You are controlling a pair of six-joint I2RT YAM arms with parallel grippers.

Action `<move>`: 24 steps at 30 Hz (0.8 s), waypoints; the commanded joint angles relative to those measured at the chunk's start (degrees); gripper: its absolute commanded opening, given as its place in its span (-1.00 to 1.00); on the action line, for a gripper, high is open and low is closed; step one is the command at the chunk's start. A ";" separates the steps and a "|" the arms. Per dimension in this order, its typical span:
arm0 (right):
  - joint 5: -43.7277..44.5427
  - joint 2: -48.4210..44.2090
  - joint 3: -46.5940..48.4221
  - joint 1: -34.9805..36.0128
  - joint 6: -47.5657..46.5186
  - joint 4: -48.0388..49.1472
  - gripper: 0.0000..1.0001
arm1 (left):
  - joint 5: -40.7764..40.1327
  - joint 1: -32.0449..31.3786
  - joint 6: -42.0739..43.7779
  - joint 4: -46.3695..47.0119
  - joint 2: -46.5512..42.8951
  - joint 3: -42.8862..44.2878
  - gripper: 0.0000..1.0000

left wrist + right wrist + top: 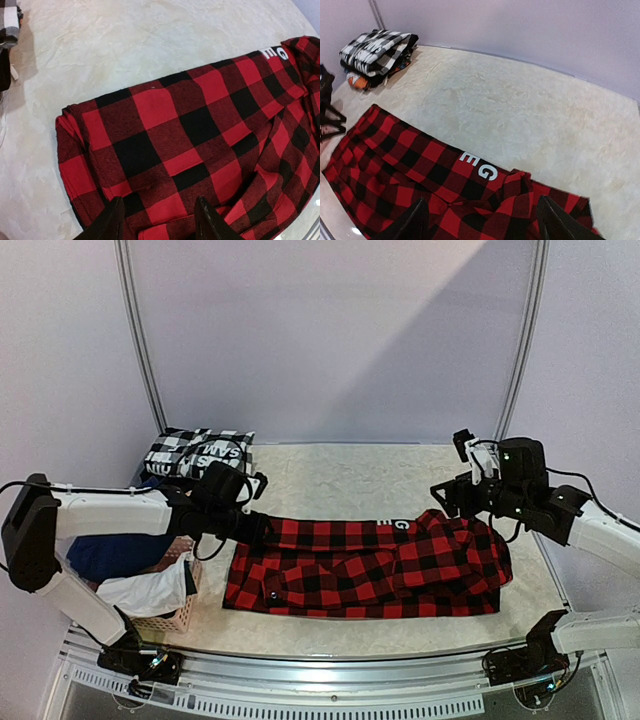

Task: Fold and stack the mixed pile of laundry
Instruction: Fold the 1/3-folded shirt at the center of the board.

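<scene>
Top external view: one red-and-black shirt point(370, 565) lies spread on the mat point(350, 475), running from 9 to 3 o'clock across the middle. It is mostly flat at its 9 o'clock end and bunched at the 3 o'clock end. Judged reason: it is laid out lengthways so that the two arms can work one end each.

Left gripper point(160, 222): low over the 9 o'clock end of the shirt, jaws apart, nothing between them. The fingertips do not touch the cloth.

Right gripper point(485, 225): above the bunched 3 o'clock end, jaws spread wide, holding nothing. White letters point(477, 166) show on the cloth just ahead of it.

Judgement: each gripper stands ready over its own end for a grasp, so the fold is not yet begun.

Count:
- Shirts on the mat: one.
- Folded stack point(200, 452): one, at 10 o'clock, a black-and-white check piece on top (likely parked there to keep the working area free).
- Basket point(170, 620): one, at 8 o'clock, off the mat's near-left corner.
- Pieces showing in the basket: two, one white piece point(150, 592) and one blue piece point(115, 555). Any beneath are hidden.
- Grippers: two, neither loaded.
</scene>
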 commanded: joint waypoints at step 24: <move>-17.40 39.28 14.33 -14.82 27.07 -0.11 -0.33 | -4.21 -11.66 -1.73 2.39 -2.44 -4.21 -0.02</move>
